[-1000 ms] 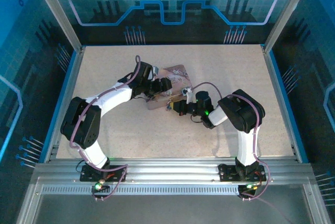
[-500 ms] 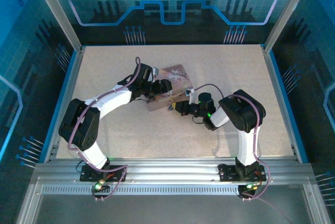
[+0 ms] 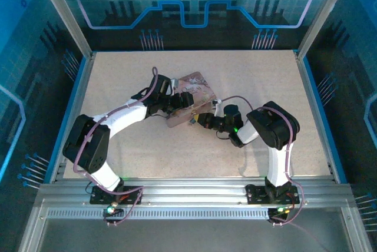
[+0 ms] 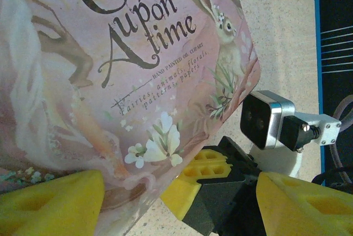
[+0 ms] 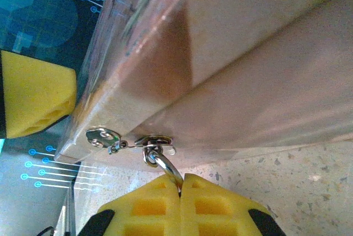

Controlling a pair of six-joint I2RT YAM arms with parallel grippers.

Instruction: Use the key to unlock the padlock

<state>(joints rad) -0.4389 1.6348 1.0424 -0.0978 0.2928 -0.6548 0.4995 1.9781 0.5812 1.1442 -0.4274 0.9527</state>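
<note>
Here the right gripper (image 5: 181,180) is clenched, its pads pressed flat together on something thin at the padlock (image 5: 164,166). Just the thin shackle shows, hooked through the clasp (image 5: 155,141) on the side wall of the tin (image 4: 110,81); the body is hidden behind the fingertips. The tin lies lid up on the table (image 5: 287,175). The left gripper (image 4: 179,183) is released, jaws spread wide at the lid's corner: one finger (image 4: 49,200) over the lid, the other off its edge, beyond the right gripper.
</note>
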